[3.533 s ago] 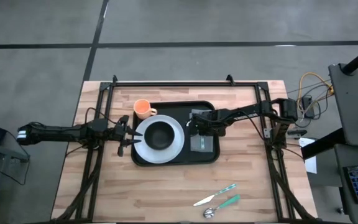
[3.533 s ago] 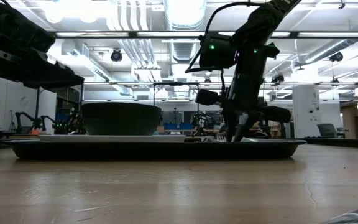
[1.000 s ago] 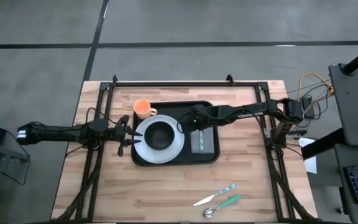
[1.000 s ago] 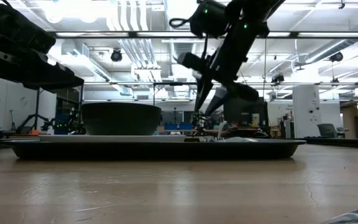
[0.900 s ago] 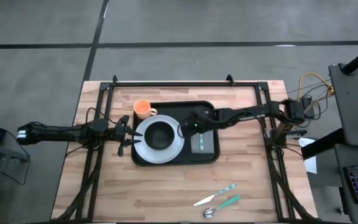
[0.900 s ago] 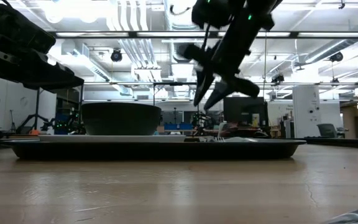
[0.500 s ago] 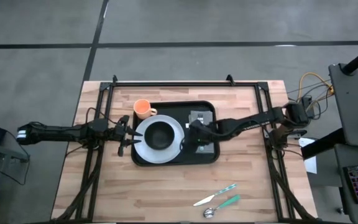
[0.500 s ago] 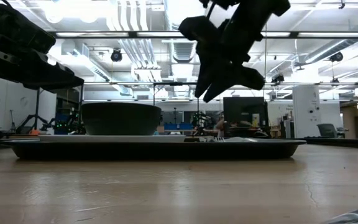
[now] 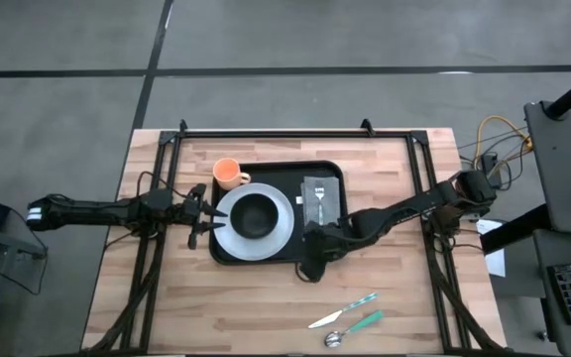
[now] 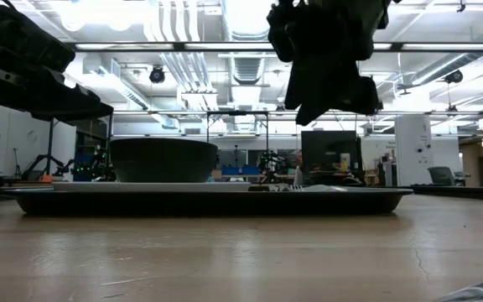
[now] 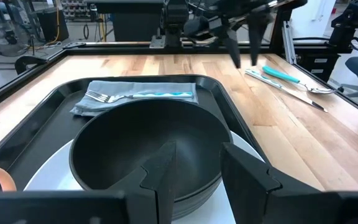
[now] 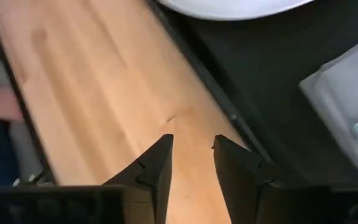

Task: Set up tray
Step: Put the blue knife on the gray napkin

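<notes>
Bare counter [image 9: 256,297] lies open along the near edge, broken only by the spoon [image 9: 343,315] and the teal-handled knife [image 9: 362,321] lying close together. The tray [image 9: 266,253] fills the middle, crowded by the plate [image 9: 284,223] with its dark bowl [image 9: 256,214], the napkin [image 9: 323,202] carrying a fork [image 9: 319,204], and the orange cup [image 9: 228,175]. The right claw [image 9: 310,268] hangs over the tray's near rim, and the left claw [image 9: 201,216] blocks its left side.

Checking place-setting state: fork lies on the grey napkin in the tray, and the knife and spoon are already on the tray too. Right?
Not quite. The fork does lie on the napkin in the tray, but the high view shows the knife and spoon on the bare table, near its front edge.
</notes>
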